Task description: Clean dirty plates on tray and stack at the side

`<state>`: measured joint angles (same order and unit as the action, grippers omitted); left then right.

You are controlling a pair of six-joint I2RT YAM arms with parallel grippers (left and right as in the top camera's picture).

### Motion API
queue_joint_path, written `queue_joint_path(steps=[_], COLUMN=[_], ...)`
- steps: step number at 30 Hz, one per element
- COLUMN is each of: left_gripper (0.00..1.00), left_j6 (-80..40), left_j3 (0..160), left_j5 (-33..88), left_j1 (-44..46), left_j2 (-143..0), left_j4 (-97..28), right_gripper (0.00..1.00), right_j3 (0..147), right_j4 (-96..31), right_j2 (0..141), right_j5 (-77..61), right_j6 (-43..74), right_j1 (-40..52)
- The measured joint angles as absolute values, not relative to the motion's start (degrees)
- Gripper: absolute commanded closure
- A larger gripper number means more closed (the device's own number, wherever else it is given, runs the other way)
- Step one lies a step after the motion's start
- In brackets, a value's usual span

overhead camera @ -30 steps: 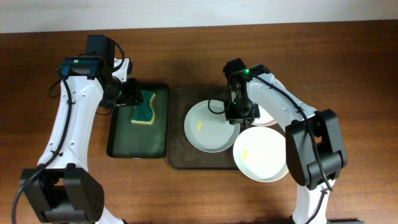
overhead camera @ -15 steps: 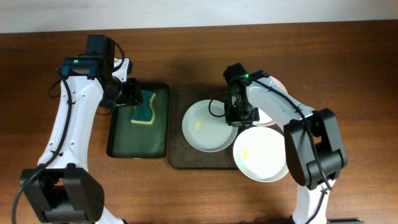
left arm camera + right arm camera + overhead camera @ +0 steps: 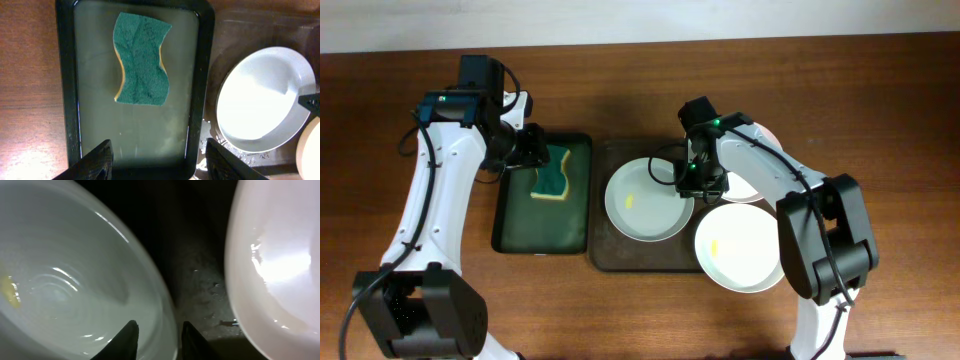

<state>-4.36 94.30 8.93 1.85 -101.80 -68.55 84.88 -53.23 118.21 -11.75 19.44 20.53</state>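
Note:
The brown tray [image 3: 605,255] holds three white plates. The left plate [image 3: 650,215] has a yellow smear inside. My right gripper [image 3: 695,180] is partly open astride its right rim, one finger inside and one outside; the right wrist view shows this plate [image 3: 60,280], the fingers [image 3: 159,335] and the tray floor [image 3: 200,280]. A second smeared plate [image 3: 740,248] overhangs the tray's front right corner. A third plate [image 3: 752,186] lies at the back right, partly hidden under the arm, and also shows in the right wrist view [image 3: 280,265]. My left gripper [image 3: 530,150] is open and empty.
A narrow dark green tray [image 3: 520,235] lies left of the brown tray and holds a green and yellow sponge [image 3: 553,178]. In the left wrist view my open fingers [image 3: 157,160] hover over the green tray [image 3: 150,135], the sponge [image 3: 141,60] ahead and the left plate [image 3: 260,100] to the right.
My right gripper has moved left and drawn the left plate with it toward the tray's left side. The left arm has not moved.

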Motion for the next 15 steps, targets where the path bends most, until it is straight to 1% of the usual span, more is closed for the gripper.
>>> queue_joint_path(steps=[5, 8, 9, 10, 11, 12, 13, 14, 15], left_gripper=[0.39, 0.39, 0.49, 0.66, 0.78, 0.88, 0.96, 0.99, 0.99], left_j6=[-4.95, -5.23, -5.26, -5.37, -5.54, -5.98, -5.74, -5.85, -5.65], left_j3=[92.75, 92.64, 92.64, 92.62, 92.62, 92.62, 92.62, 92.60, 92.60], left_j5=[8.95, 8.93, 8.95, 8.95, 8.95, 8.99, 9.04, 9.02, 8.99], left_j1=[1.85, 1.85, 1.85, 1.85, 1.85, 1.85, 1.85, 1.85, 1.85], left_j2=[-101.80, -101.80, -101.80, -101.80, -101.80, -101.80, -101.80, -101.80, -101.80], left_j4=[-67.53, -66.43, -66.26, -66.11, -66.08, -65.98, -65.80, -65.67, -65.69], right_gripper=[0.52, 0.49, 0.47, 0.39, 0.25, 0.02, 0.02, 0.02, 0.02], right_j3=[84.95, 84.97, 84.97, 84.99, 85.06, 85.19, 85.41, 85.60, 85.80], right_j4=[-54.72, -55.07, -55.11, -55.27, -55.29, -55.29, -55.29, -55.24, -55.18], right_j2=[118.08, 116.71, 115.31, 112.25, 111.07, 109.45, 108.01, 106.76, 105.69], right_j5=[-17.50, -20.58, -21.39, -22.46, -22.79, -23.16, -23.55, -23.81, -23.99], right_j6=[17.39, 16.16, 15.90, 15.57, 15.31, 15.07, 15.00, 14.94, 14.66], right_j1=[17.26, 15.05, 14.55, 14.46, 14.57, 14.61, 14.61, 14.59, 14.48])
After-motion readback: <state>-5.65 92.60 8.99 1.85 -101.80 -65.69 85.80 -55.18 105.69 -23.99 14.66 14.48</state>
